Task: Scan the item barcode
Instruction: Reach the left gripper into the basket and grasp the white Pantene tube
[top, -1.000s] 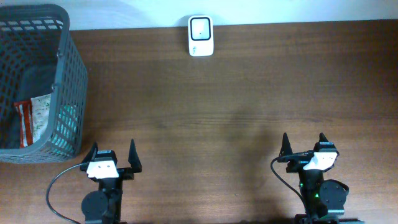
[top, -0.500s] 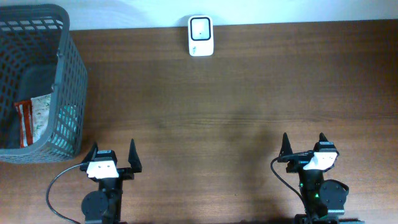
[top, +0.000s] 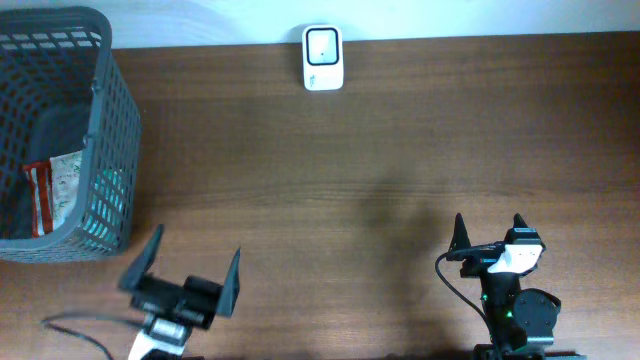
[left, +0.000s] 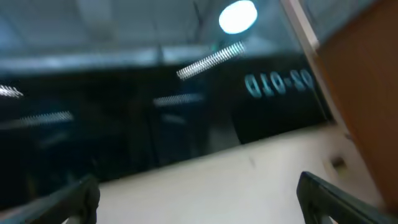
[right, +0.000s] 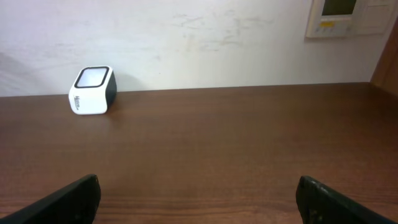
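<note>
The item (top: 55, 190), a packet with a red edge and pale printed face, lies inside the grey mesh basket (top: 118, 120) at the left. A white barcode scanner (top: 322, 57) stands at the table's far edge, also visible as a small white box (right: 92, 90) in the right wrist view. My left gripper (top: 190, 265) is open near the front left, raised and tilted so its camera looks at a wall and dark windows; its fingertips (left: 323, 193) hold nothing. My right gripper (top: 489, 231) rests open at the front right, empty.
The basket's tall wall stands just beyond and left of the left gripper. A black cable (top: 75, 325) trails from the left arm. Brown wooden tabletop (top: 380, 160) stretches between the grippers and the scanner. A wall panel (right: 348, 15) hangs behind the table.
The left arm has lifted and swung, its fingers now looking larger and slanted in the overhead view. The right arm, basket and scanner have not moved.
</note>
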